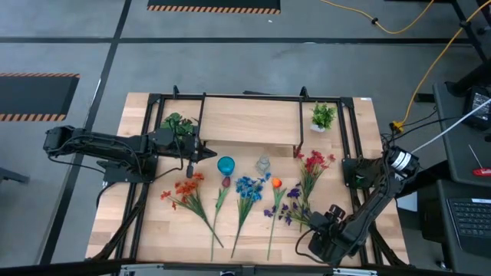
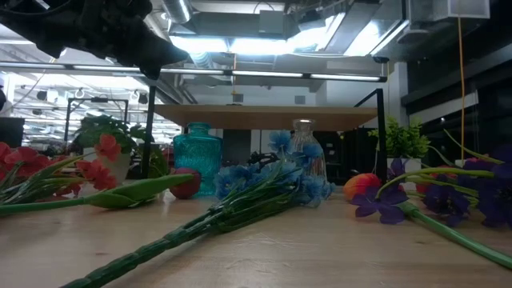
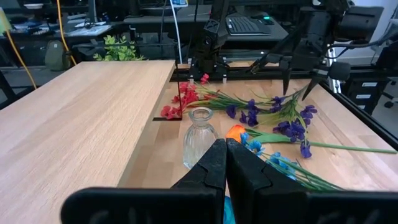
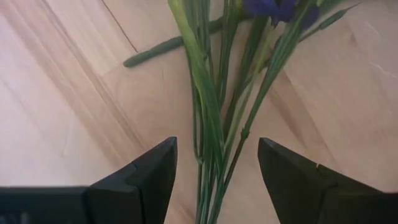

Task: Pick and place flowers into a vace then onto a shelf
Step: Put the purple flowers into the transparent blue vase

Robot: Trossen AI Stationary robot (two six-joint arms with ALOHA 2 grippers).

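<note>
As far as could be judged, nothing was done yet: no flowers were seen in the teal vase or clear vase, & the shelf carried no vase. Counted: approx. 6 sprays flat on the desk, 2 vases, 2 potted plants. Right gripper jaws were spread astride the purple spray's stems; left gripper was clenched empty near the vases.

Lab: taped floor, cables
</note>
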